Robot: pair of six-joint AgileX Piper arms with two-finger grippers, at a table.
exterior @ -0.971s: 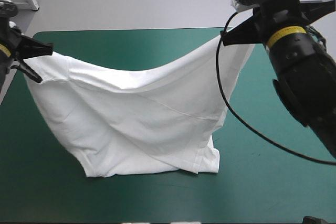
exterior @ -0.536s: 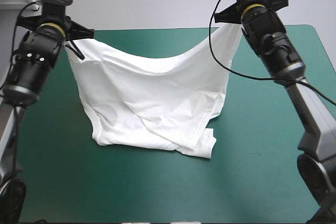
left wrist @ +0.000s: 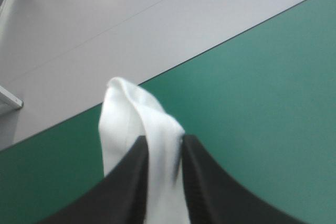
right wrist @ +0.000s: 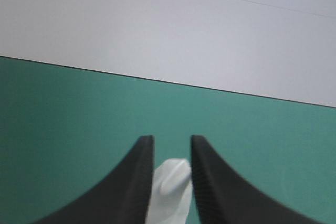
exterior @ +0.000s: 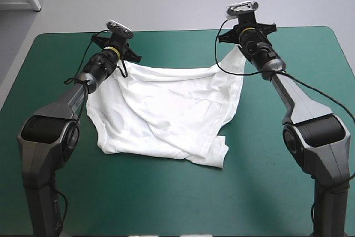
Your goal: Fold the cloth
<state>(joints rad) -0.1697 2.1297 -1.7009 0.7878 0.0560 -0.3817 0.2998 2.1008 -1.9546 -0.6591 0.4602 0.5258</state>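
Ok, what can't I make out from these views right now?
Left wrist view: only a tuft of the T-shirt shows in the left claw; the rest is out of frame behind it.
Right wrist view: likewise at the right claw.
High view: both pinch points are hidden behind the claws themselves; sleeves and collar are lost in the folds, and the lower layers are covered.
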